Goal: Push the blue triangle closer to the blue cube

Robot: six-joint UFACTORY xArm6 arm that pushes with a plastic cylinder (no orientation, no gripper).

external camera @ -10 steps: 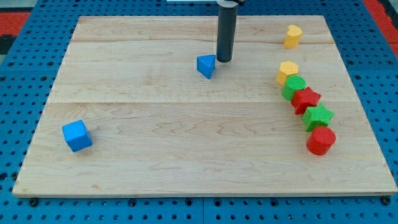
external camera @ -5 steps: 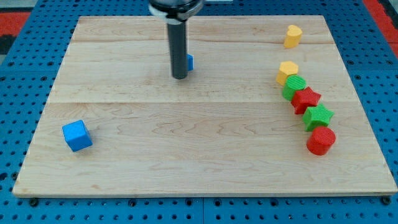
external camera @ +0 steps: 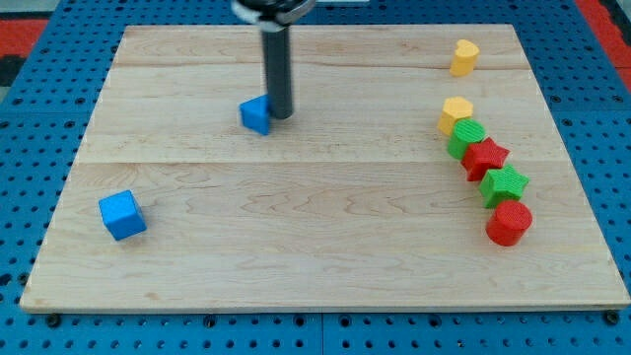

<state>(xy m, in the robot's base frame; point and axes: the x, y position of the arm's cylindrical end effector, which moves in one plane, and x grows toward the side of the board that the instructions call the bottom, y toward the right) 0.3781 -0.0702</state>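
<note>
The blue triangle (external camera: pixel 256 114) lies on the wooden board (external camera: pixel 315 237), left of centre in the upper half. My tip (external camera: pixel 280 117) stands right against the triangle's right side. The blue cube (external camera: pixel 122 215) sits near the board's lower left, well below and to the left of the triangle.
A yellow block (external camera: pixel 464 56) sits at the upper right. Down the right side runs a diagonal row: a yellow block (external camera: pixel 455 112), a green block (external camera: pixel 467 137), a red star (external camera: pixel 485 158), a green star (external camera: pixel 505 184) and a red block (external camera: pixel 509 223).
My tip has swept left from the board's upper middle. The blue triangle has slid left and slightly down with it, closer to the blue cube. The other blocks have not moved.
</note>
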